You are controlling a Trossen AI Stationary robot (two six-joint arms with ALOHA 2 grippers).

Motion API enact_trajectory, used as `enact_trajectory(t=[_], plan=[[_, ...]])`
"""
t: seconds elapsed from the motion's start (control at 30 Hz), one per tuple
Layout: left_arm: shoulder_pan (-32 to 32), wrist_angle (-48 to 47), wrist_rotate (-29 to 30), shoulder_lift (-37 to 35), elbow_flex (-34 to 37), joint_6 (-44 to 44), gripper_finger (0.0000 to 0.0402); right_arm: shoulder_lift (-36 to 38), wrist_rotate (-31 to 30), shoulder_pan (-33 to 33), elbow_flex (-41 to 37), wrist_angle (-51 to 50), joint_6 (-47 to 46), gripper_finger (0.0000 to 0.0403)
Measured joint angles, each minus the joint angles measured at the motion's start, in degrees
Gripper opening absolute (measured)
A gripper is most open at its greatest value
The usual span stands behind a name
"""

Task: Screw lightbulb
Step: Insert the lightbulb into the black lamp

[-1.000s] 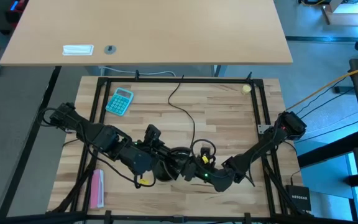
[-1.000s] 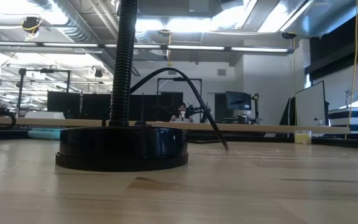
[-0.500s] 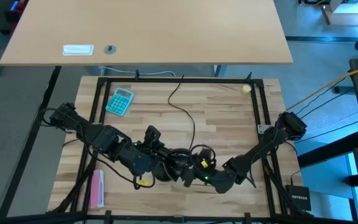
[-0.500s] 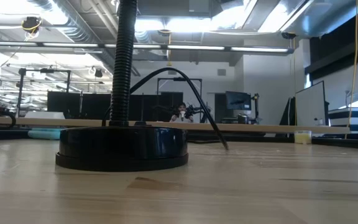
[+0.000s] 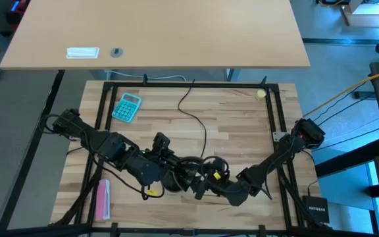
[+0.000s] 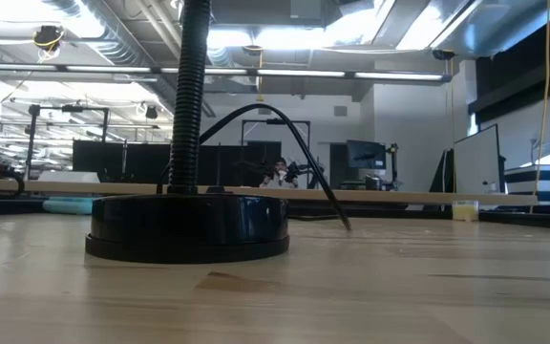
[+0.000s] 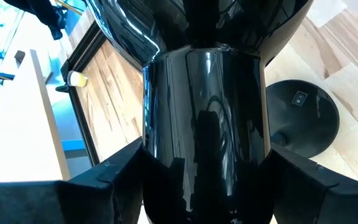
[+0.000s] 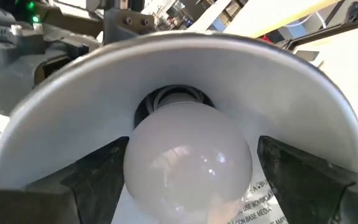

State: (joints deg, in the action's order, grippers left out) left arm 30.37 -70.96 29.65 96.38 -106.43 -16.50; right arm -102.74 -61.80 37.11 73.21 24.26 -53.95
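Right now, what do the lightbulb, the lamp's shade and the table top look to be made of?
The lightbulb: frosted white glass or plastic; its surface is matte and milky with small soft glints.
The lamp's shade: glossy black outside, painted metal or plastic, mirroring the room sharply; its inside is smooth white.
The table top: pale wood in joined strips, with visible grain.

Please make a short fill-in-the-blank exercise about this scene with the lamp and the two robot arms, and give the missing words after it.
1. In the right wrist view, the small white frosted lightbulb sits inside the lamp's ____ shade.
2. The left gripper is closed around the glossy ____ neck of the lamp.
3. In the high view, the teal calculator lies on the ____ table.
4. The right gripper has one dark finger on each ____ of the lightbulb.

Missing words: white; black; wooden; side
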Motion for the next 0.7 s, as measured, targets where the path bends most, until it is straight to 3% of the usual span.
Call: enact_trajectory(t=[0.47,0.7], plan=[[0.0,-0.3,0.1,-0.1,0.1,0.0,0.0249,0.9,-7.1,4.3,0.0,-2.9,1.1,0.0350],[0.0,-0.3,0.1,0.0,0.1,0.0,0.0249,0.9,-8.8,7.1,0.0,-5.0,12.9,0.0350]])
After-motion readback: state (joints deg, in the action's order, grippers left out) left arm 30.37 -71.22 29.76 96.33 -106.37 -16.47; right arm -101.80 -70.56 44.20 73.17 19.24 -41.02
